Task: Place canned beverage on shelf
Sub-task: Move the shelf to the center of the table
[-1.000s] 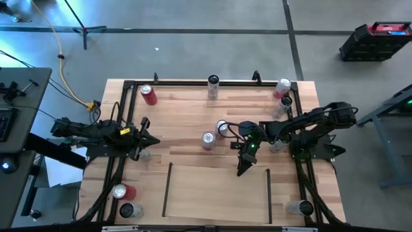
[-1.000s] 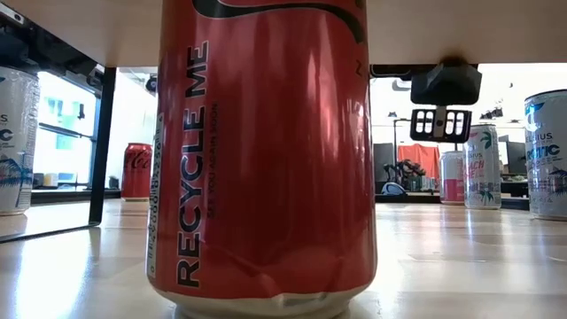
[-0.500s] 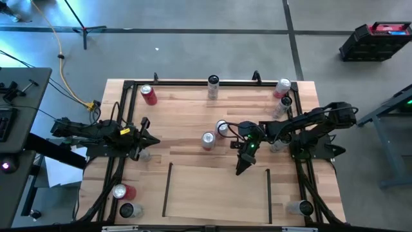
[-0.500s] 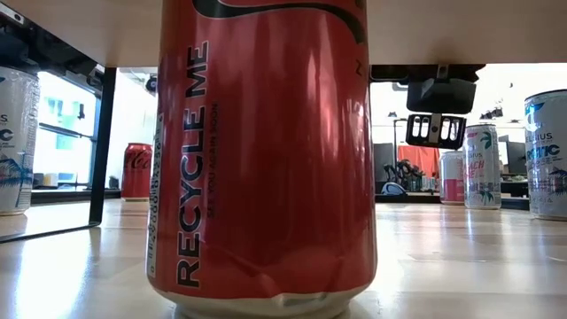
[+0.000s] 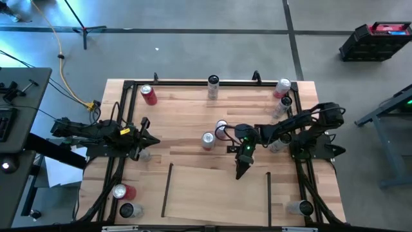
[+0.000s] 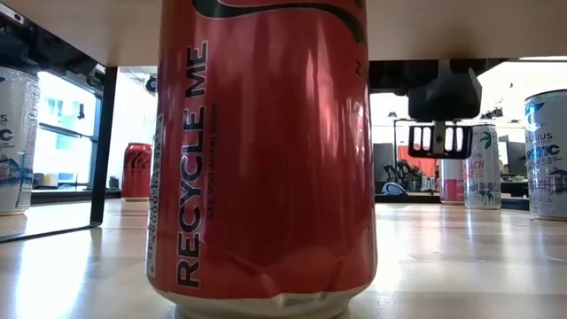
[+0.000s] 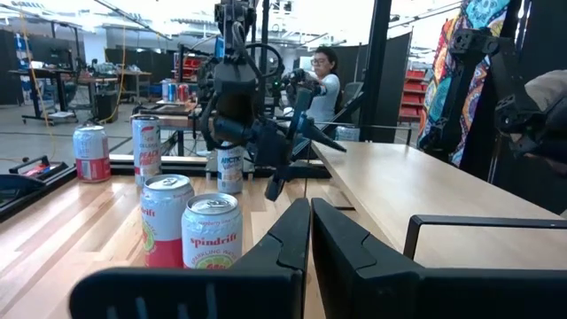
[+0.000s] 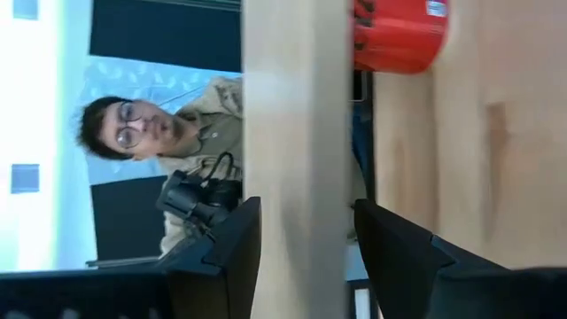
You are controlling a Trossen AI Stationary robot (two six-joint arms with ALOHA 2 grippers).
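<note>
Right gripper (image 5: 241, 173) hangs empty with fingers parted over the far edge of the shelf (image 5: 217, 211), a bare light-wood bay near the front of the table (image 5: 180, 122); the left gripper (image 5: 153, 142), closed, waits at the left rail. Just beyond stand two cans (image 5: 207, 140) mid-table, others along the far rail and corners, then open concrete floor (image 5: 193, 45).

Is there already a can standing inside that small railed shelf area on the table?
No, in the overhead view the shelf holds only bare wood; a red can stands beneath its board.
</note>
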